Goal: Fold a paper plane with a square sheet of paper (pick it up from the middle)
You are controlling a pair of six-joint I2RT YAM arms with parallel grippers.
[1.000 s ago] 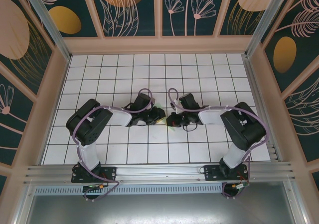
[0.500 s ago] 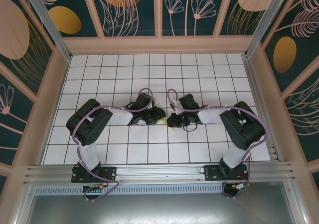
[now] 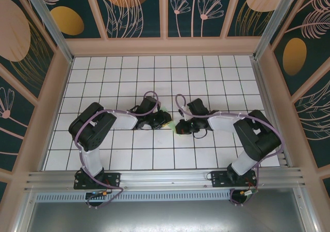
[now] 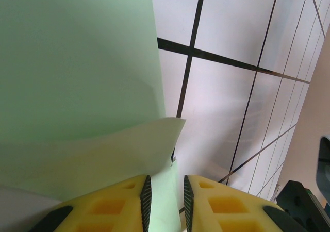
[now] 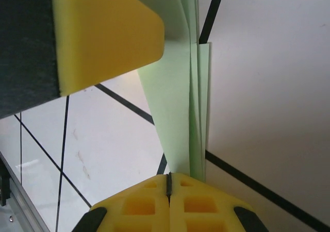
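The pale mint-green sheet of paper (image 4: 77, 62) is folded into overlapping layers on the white tiled table (image 3: 154, 77). My left gripper (image 4: 165, 183) has its yellow fingers a little apart, and a narrow strip of the paper lies in the gap. My right gripper (image 5: 168, 176) is shut, pads almost touching, with its tips at the edge of the paper's narrow folded layers (image 5: 178, 113). I cannot tell whether any paper is pinched. From above, the left gripper (image 3: 166, 120) and right gripper (image 3: 179, 127) meet tip to tip mid-table and partly cover the paper.
A yellow finger of the left gripper (image 5: 103, 31) hangs close over the paper in the right wrist view. Patterned walls (image 3: 46, 113) enclose the table on three sides. An aluminium rail (image 3: 165, 178) runs along the near edge. Both arms reach inward from their bases.
The right gripper has slid a little right, and its elbow has swung outward. A small green tip of paper seen below it earlier still shows beside it now. The left arm has held still.
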